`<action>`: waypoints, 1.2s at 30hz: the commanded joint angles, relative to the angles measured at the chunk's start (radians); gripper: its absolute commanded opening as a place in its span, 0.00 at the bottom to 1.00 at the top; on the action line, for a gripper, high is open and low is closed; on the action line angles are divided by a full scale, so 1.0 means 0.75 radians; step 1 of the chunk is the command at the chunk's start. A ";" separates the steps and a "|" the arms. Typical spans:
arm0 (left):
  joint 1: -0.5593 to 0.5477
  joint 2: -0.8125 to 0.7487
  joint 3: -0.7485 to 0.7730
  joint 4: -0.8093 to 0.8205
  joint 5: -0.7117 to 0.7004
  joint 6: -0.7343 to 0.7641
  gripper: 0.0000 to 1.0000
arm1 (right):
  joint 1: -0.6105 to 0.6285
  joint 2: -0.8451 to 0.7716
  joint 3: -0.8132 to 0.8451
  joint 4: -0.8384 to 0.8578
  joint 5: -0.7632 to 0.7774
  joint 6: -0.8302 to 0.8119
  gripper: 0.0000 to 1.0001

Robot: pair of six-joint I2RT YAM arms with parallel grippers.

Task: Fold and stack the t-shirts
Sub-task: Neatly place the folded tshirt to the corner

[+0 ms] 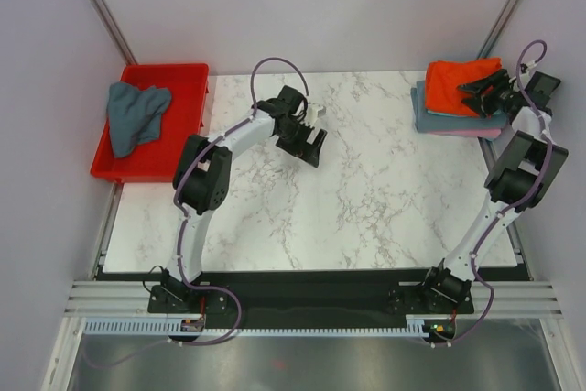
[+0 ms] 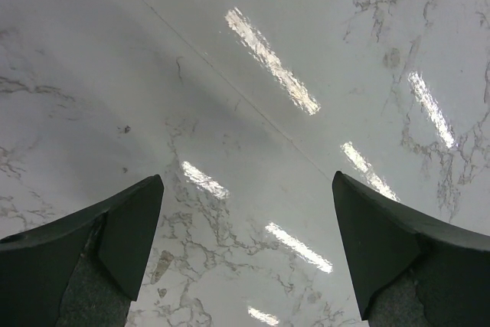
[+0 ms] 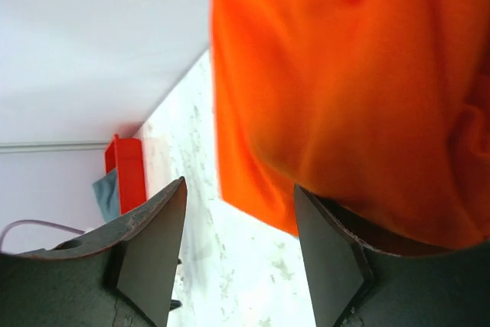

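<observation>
Your left gripper (image 1: 312, 147), jaws wide and empty, is the nearer arm: grey-blue t-shirt (image 1: 135, 114) lies crumpled in the red tray (image 1: 183, 80), well off to its left.

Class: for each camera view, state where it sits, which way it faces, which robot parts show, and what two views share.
Top external: above and behind the robot, looking down on the white marble table; both arms show.
Left wrist: on the left arm, facing down at bare marble; open left pincer shows.
Right wrist: low, facing across the table; open right pincer at the edge of the bright orange-red cloth t-shirt.
Shared: top and right wrist both show that t-shirt and the red plastic tray.
</observation>
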 commanded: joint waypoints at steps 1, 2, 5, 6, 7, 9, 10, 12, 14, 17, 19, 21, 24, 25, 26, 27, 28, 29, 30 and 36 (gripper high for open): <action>-0.014 -0.084 -0.015 -0.014 -0.008 0.080 0.99 | -0.004 -0.172 0.093 0.063 -0.069 0.052 0.66; -0.012 -0.084 -0.013 -0.016 0.000 0.083 0.99 | -0.004 -0.185 0.095 0.084 -0.079 0.075 0.66; -0.012 -0.065 0.008 -0.022 0.021 0.083 0.99 | -0.004 -0.199 0.091 0.169 -0.093 0.152 0.66; -0.012 -0.061 0.018 -0.022 0.025 0.083 0.99 | -0.004 -0.181 0.097 0.180 -0.083 0.161 0.66; -0.012 -0.057 0.024 -0.024 0.031 0.079 0.99 | -0.004 -0.164 0.105 0.198 -0.073 0.167 0.66; -0.014 -0.053 0.034 -0.025 0.039 0.072 0.99 | 0.000 -0.085 0.148 0.257 -0.041 0.191 0.66; -0.014 -0.053 0.037 -0.025 0.041 0.070 0.99 | 0.004 -0.056 0.166 0.272 -0.026 0.183 0.66; -0.014 -0.063 0.039 -0.027 0.039 0.070 0.99 | 0.018 0.032 0.252 0.272 0.009 0.136 0.66; -0.014 -0.073 0.033 -0.033 0.027 0.078 0.99 | 0.033 0.095 0.346 0.272 0.029 0.097 0.66; -0.014 -0.100 0.002 -0.041 0.011 0.093 0.99 | 0.057 0.224 0.487 0.266 0.072 0.028 0.67; -0.016 -0.122 -0.029 -0.047 -0.002 0.101 0.99 | 0.076 0.322 0.587 0.264 0.133 -0.035 0.67; -0.022 -0.135 -0.051 -0.055 -0.008 0.107 0.99 | 0.096 0.422 0.667 0.254 0.174 -0.074 0.67; -0.030 -0.163 -0.080 -0.065 -0.018 0.125 0.99 | 0.125 0.504 0.792 0.237 0.223 -0.144 0.67; -0.036 -0.174 -0.084 -0.067 -0.026 0.130 0.99 | 0.131 0.515 0.821 0.237 0.240 -0.164 0.67; -0.040 -0.176 -0.090 -0.067 -0.040 0.134 0.99 | 0.135 0.519 0.831 0.237 0.242 -0.173 0.67; -0.050 -0.180 -0.096 -0.072 -0.045 0.140 0.99 | 0.137 0.521 0.837 0.239 0.242 -0.173 0.67; -0.057 -0.182 -0.100 -0.072 -0.051 0.144 0.99 | 0.137 0.519 0.850 0.239 0.238 -0.171 0.67; -0.069 -0.186 -0.105 -0.072 -0.055 0.146 0.99 | 0.135 0.501 0.852 0.241 0.226 -0.171 0.67; -0.075 -0.188 -0.107 -0.072 -0.055 0.148 0.99 | 0.131 0.488 0.856 0.241 0.222 -0.167 0.67; -0.102 -0.178 -0.070 -0.065 -0.059 0.136 0.99 | 0.102 0.286 0.868 0.262 0.238 -0.107 0.69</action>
